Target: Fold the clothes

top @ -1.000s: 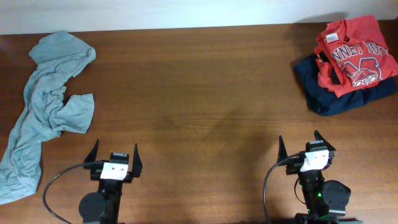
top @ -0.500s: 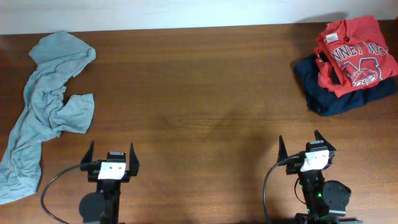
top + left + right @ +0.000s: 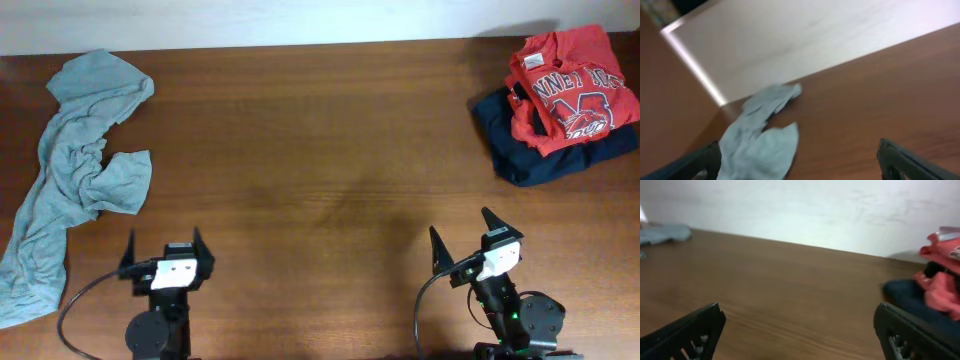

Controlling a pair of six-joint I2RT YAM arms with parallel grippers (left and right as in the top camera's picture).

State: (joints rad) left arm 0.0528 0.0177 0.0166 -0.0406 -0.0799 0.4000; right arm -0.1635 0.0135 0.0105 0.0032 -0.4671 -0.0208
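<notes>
The clothes (image 3: 75,160), a wrinkled pale grey-green T-shirt, lie crumpled in a long strip along the table's left side. In the left wrist view the clothes (image 3: 760,145) show ahead and left of centre. My left gripper (image 3: 163,240) stands open near the front edge, right of the shirt's lower end and apart from it, with nothing between its fingers (image 3: 700,162). My right gripper (image 3: 460,224) is open and empty at the front right. In its view only a far corner of the clothes (image 3: 665,234) shows at the left.
A red shirt with white lettering (image 3: 570,85) lies on a folded dark navy garment (image 3: 540,155) at the back right corner. Both also appear in the right wrist view, the red shirt (image 3: 945,287) at the right. Bare wooden table (image 3: 320,150) spans between them.
My left gripper has shifted left, turning toward the shirt. My right gripper has swung to face more leftward. Both stay open.
</notes>
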